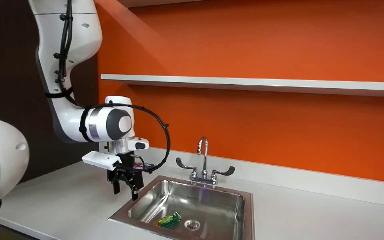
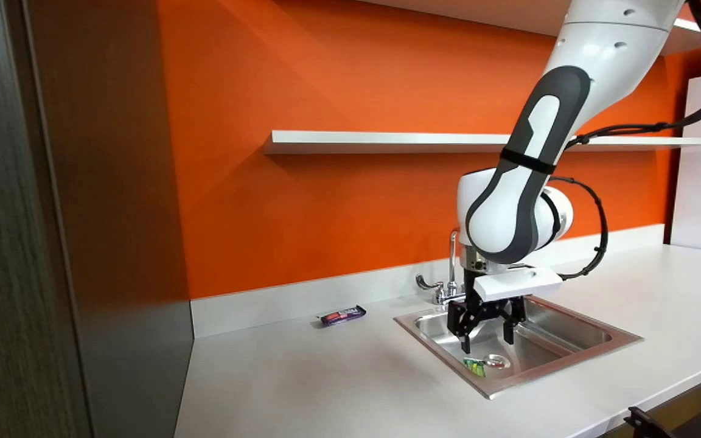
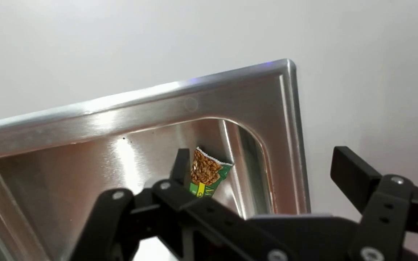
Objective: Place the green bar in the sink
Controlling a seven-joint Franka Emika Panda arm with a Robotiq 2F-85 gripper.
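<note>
Claw (image 3: 261, 165) fills the foreground of my wrist feed, unclenched, its two black fingers (image 3: 354, 177) spread well apart. One finger shows against the sink (image 3: 263, 105) basin, the other against the tabletop (image 3: 339, 90) past the rim. Green bar (image 1: 168, 220) is in the sink, lying on the basin floor just beside the drain (image 1: 192, 225); whether they touch, I can't tell. Wrist feed gives me only part of it, since a finger covers the rest: green wrapper, yellow stripe, brown crumbly print, pale crimped end. In both exterior views I have the claw pointing down, above the bar's level and apart from it. White arm (image 2: 521, 194) bends down to it; black cable (image 1: 164, 126) loops out from the wrist. Chrome faucet (image 1: 205, 166) stands at the back of the sink, spout in the middle, a lever handle out to each side. Sink is bare steel, throwing bright glare on my wrist feed. Small purple bar (image 2: 343, 316) lies on the tabletop near the pale backsplash (image 2: 302, 299), well apart from the green one. White shelf (image 1: 252, 81) runs along the orange wall (image 1: 252, 126) above the sink. Dark panel (image 2: 107, 182) stands at one end of the tabletop.
</note>
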